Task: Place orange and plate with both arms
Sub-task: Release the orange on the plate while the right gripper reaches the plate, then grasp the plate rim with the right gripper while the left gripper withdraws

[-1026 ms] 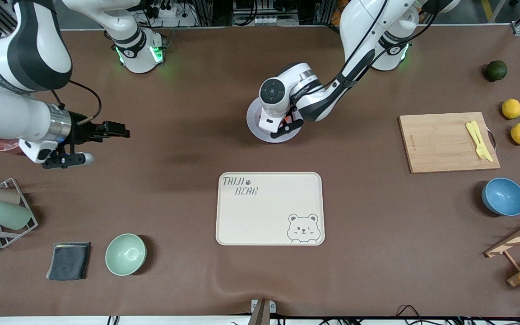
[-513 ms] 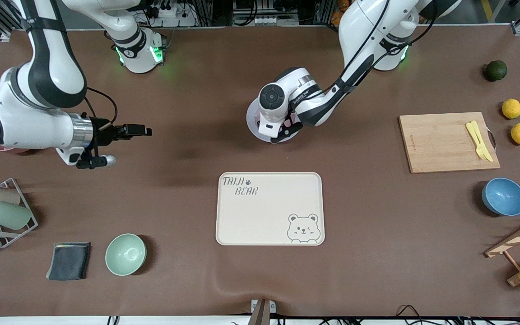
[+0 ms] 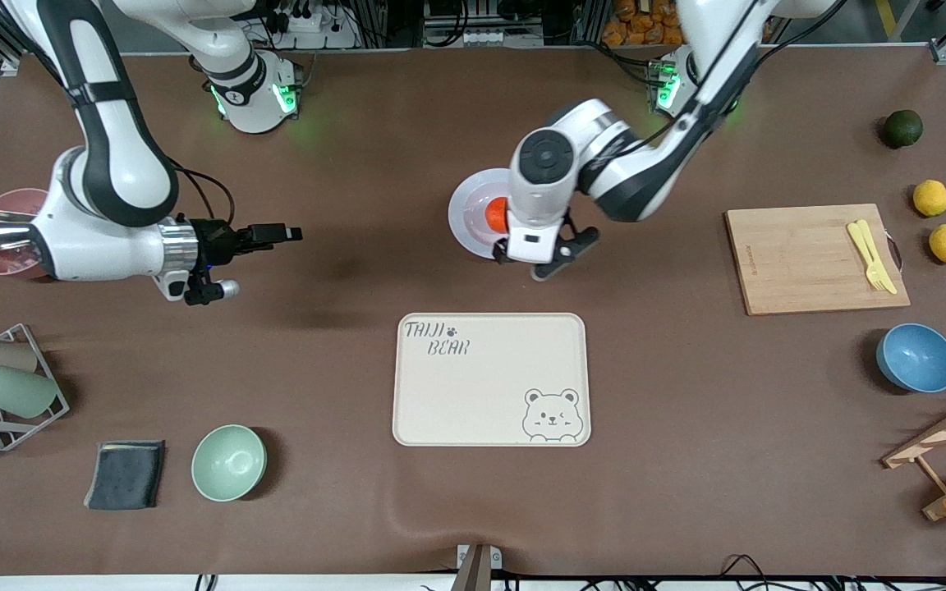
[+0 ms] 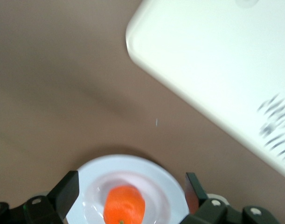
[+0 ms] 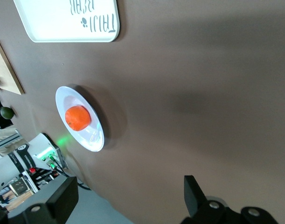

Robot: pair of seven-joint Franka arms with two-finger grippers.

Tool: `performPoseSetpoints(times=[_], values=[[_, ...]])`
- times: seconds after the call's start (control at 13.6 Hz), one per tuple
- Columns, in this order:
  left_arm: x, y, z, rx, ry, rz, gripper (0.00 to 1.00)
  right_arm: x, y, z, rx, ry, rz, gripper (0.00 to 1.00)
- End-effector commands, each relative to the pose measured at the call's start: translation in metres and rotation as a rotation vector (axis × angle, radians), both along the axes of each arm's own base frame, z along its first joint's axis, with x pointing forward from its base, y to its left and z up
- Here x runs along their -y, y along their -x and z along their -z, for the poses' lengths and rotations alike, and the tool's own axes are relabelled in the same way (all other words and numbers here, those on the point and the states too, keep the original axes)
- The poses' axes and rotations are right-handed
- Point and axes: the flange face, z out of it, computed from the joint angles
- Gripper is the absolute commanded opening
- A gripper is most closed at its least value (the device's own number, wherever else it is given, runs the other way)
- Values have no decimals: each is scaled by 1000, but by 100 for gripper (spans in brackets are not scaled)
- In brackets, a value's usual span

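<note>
The brown tabletop (image 3: pixel 342 509) carries, near its middle, a cream rectangular tray printed with a bear (image 3: pixel 491 379). The round, glossy, pale lavender-white plate (image 3: pixel 470 215) lies flat on the tabletop, farther from the front camera than the tray, and the small bright red-orange orange (image 3: pixel 495 214) sits in its well, as both wrist views show.

The left gripper (image 3: pixel 549 256) hangs well above the plate's edge toward the tray, jaws spread wide and holding nothing; in the left wrist view the orange (image 4: pixel 124 204) shows between the two fingers but clear of both. The right gripper (image 3: pixel 272 235) is over bare tabletop toward the right arm's end, level with the plate and pointing at it, jaws wide and empty; its wrist view shows the plate (image 5: pixel 93 137) well apart.

The fruit looks placed, so the step in hand is probably the plate's move, likely onto the tray. To do it well:

- The left arm should lift away without brushing the orange, which could roll on the glossy surface.
- The right gripper should come in low and pinch the wide rim squarely, one finger under it.
- The plate must stay level and travel slowly, or the fruit will roll off.
- It should be set down fully inside the tray's raised edge before the rim is released.
</note>
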Motion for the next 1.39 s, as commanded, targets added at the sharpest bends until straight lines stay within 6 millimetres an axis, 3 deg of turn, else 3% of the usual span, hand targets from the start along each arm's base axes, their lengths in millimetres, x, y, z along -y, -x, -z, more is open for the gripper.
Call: performPoseSetpoints(times=[0.0,0.15,0.29,0.51,0.66,0.81,0.95,1.1,1.17,1.32], values=[[-46,-42,-75,25,-21,50,100,-25,26,37,-4,-63,15,100],[-88,-78,-126,40,-10,96,100,-51,48,60,4,-81,36,100],[-127,-96,-169,65,-7,164,100,-87,69,80,11,-112,68,100],[-200,-109,-210,97,-19,247,100,-146,98,112,24,-121,115,100],[-217,-94,-247,132,-34,360,100,-178,116,124,29,-132,158,100],[-248,-90,-266,133,-55,396,100,-200,131,133,32,-113,189,100],[-302,-86,-288,137,-18,463,100,-215,146,145,22,-117,194,100],[-353,-80,-297,111,-1,549,100,-227,160,161,24,-141,213,100],[-369,-75,-302,99,-1,556,100,-235,164,167,33,-159,227,100],[-373,-72,-307,101,0,581,100,-250,171,180,48,-166,258,100]])
